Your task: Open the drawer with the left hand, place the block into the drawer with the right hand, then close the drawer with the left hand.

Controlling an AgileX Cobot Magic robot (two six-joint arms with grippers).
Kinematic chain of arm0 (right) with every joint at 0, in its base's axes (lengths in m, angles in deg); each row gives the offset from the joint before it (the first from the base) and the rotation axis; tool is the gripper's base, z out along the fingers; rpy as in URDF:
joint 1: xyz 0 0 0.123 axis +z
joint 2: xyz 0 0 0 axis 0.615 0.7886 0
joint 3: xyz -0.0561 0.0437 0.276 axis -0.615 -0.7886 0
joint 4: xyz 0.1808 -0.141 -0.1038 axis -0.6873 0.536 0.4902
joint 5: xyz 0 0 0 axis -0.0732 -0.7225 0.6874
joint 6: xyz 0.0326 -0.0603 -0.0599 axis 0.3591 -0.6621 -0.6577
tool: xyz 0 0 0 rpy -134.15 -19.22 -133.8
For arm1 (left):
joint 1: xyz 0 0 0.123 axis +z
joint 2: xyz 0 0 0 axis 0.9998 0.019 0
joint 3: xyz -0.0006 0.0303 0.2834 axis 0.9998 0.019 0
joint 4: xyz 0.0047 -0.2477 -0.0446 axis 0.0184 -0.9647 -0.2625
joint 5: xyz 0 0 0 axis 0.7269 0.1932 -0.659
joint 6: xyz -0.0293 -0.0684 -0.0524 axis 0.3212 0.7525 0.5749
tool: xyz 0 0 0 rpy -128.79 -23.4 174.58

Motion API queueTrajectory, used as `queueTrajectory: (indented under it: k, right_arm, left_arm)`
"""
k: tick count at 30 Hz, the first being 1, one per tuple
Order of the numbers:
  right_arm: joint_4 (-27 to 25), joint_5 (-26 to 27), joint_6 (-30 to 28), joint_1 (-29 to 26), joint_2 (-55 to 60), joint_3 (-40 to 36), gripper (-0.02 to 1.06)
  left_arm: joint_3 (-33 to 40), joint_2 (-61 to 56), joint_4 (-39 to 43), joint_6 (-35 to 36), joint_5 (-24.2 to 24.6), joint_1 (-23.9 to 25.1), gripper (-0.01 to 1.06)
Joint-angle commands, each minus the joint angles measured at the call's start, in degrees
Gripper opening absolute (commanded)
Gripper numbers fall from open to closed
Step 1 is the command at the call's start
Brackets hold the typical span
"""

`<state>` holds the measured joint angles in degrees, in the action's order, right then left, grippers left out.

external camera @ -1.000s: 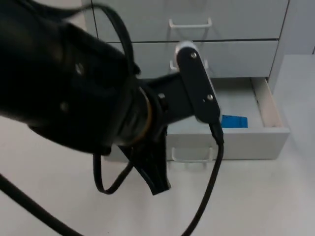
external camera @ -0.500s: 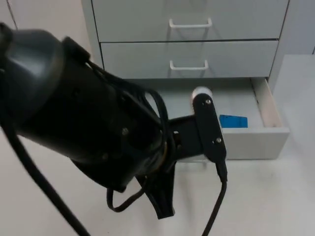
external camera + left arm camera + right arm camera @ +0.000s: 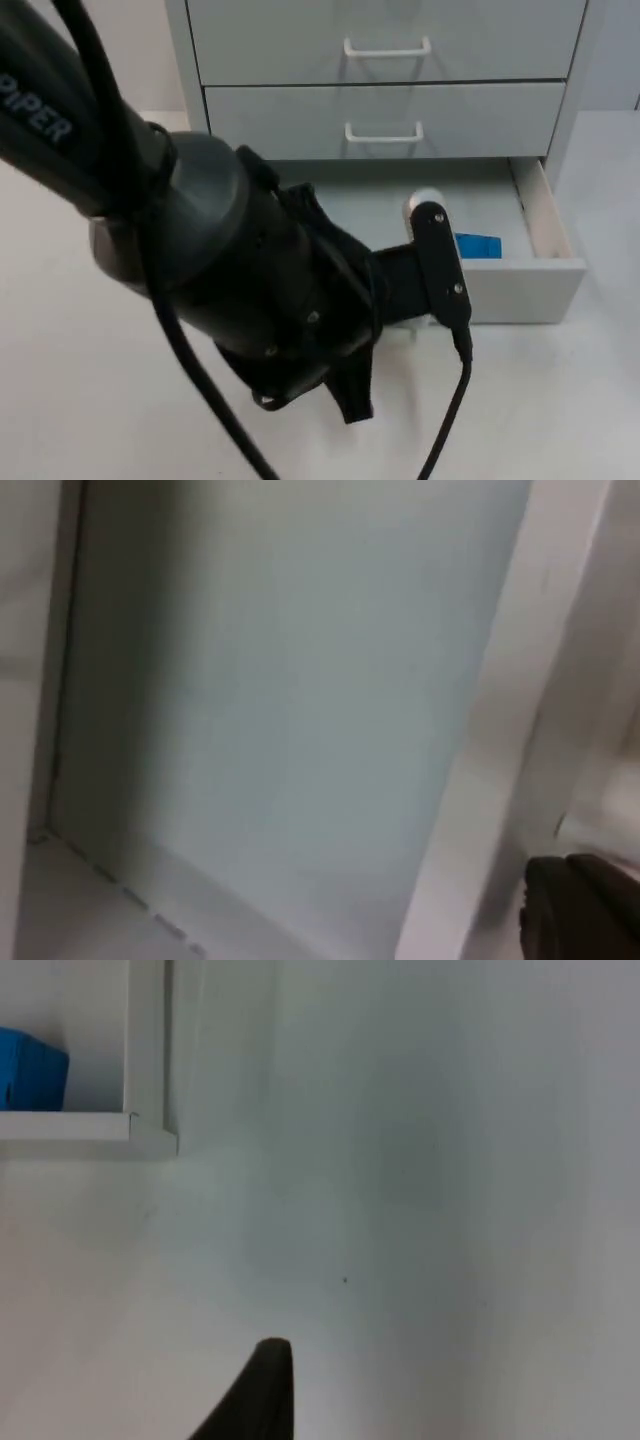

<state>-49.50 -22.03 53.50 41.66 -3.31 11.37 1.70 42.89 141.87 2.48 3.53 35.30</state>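
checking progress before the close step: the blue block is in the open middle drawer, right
Not quite: the blue block lies in the open bottom drawer, not the middle one, which is shut. The top view shows this; the left hand is in front of the drawer.

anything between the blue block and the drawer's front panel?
No. In the top view, the blue block sits right up by the drawer's front panel.
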Motion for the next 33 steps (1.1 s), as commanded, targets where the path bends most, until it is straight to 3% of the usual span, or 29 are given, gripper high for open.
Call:
queueTrajectory:
  k: [1,9,14,27,33]
  right_arm:
    - [0.33,0.85,-0.30,0.25,-0.16,-0.31,1.05]
    - [0.44,1.09,-0.30,0.25,-0.16,-0.31,1.05]
    - [0.72,1.06,-0.30,0.25,-0.16,-0.31,1.05]
    - [0.75,1.06,-0.05,0.25,-0.16,-0.31,1.05]
    - [0.75,1.06,-0.05,0.25,-0.16,-0.31,1.05]
  left_arm:
    - [-1.60,0.02,1.15,1.52,2.07,1.38,0.00]
    - [-5.68,0.02,1.15,1.40,2.49,6.47,0.00]
    - [-9.64,1.95,1.15,1.40,-0.11,10.35,0.00]
    - [-19.79,8.18,1.15,1.40,-0.89,16.20,0.00]
    - [-20.46,9.00,0.83,0.84,-0.47,16.75,0.00]
